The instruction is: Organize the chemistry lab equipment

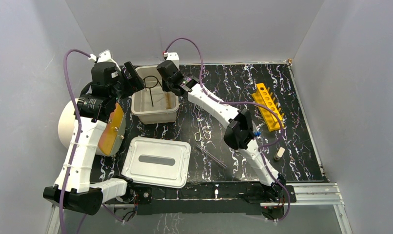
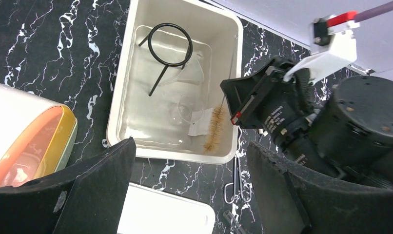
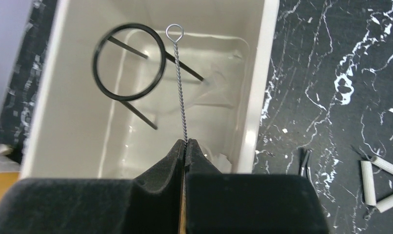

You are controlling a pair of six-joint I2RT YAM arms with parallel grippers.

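Note:
My right gripper (image 3: 186, 142) is shut on the twisted wire handle of a test tube brush (image 3: 180, 87). It holds the brush over the cream bin (image 1: 136, 105), and the tan bristles (image 2: 214, 129) hang inside, near the right wall. A black ring support (image 2: 159, 79) and some clear glassware (image 2: 187, 73) lie in the bin. My left gripper (image 2: 190, 146) is open and empty above the bin's left rim. Metal tongs (image 1: 202, 130) and a glass rod (image 1: 211, 156) lie on the black mat. The yellow holed rack (image 1: 267, 106) stands at the right.
A white lid (image 1: 155, 161) lies at the front, below the bin. The big cream cylinder (image 1: 68, 124) lies on its side at the left, beside my left arm. A small white piece (image 1: 279, 153) lies at the right front. Grey walls close in three sides.

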